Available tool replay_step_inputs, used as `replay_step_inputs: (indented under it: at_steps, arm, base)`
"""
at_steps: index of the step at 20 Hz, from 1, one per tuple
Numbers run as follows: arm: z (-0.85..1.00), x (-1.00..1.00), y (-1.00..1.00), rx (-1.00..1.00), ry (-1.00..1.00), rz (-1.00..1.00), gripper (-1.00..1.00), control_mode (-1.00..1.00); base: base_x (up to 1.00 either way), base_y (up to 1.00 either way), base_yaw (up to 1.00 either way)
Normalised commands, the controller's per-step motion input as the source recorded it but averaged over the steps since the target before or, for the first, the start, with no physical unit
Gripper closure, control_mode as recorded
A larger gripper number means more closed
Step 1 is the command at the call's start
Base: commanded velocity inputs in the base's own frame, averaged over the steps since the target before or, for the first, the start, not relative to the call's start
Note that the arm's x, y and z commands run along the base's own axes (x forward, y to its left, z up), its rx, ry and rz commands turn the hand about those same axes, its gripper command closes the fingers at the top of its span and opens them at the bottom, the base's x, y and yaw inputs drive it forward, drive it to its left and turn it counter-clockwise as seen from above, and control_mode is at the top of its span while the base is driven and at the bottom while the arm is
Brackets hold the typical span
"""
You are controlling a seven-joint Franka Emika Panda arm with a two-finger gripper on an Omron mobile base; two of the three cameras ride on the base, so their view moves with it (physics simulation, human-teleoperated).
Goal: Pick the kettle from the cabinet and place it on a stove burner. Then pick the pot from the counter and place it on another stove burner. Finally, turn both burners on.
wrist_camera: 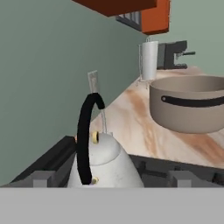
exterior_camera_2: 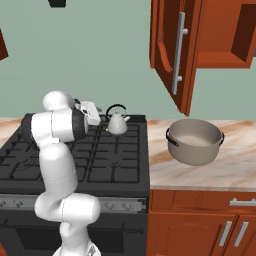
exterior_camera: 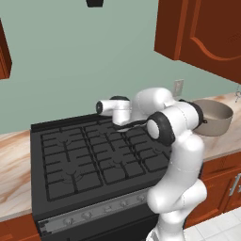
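Kettle (exterior_camera_2: 117, 124) sits on rear stove burner (exterior_camera_2: 118, 137), hand (exterior_camera_2: 93, 113) spread, just beside it, holding nothing. Pot (exterior_camera_2: 194, 141) on bench (exterior_camera_2: 165, 170) right of stove. Next: back off clear of kettle handle, then approach pot rim.

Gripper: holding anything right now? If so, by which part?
Nothing is held. The small silvery-white cone-shaped kettle with its thin black arched handle stands on a rear grate of the black gas range, and the gripper beside it is open.
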Motion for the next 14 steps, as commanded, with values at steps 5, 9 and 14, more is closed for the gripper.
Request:
replay_step_inputs:
  at_steps: [5, 9, 14]
  arm:
    - [0.01, -0.39, 0.19, 0.09, -0.03, -0.11, -1.00, -1.00]
    - [0.06, -0.35, 0.21, 0.07, -0.07, -0.11, -1.00, -1.00]
    - [0.08, -0.34, 0.10, 0.04, -0.12, -0.05, -1.00, -1.00]
  base:
    - [0.00, 0.00, 0.00]
    - [0.00, 0.00, 0.00]
    - [0.00, 0.00, 0.00]
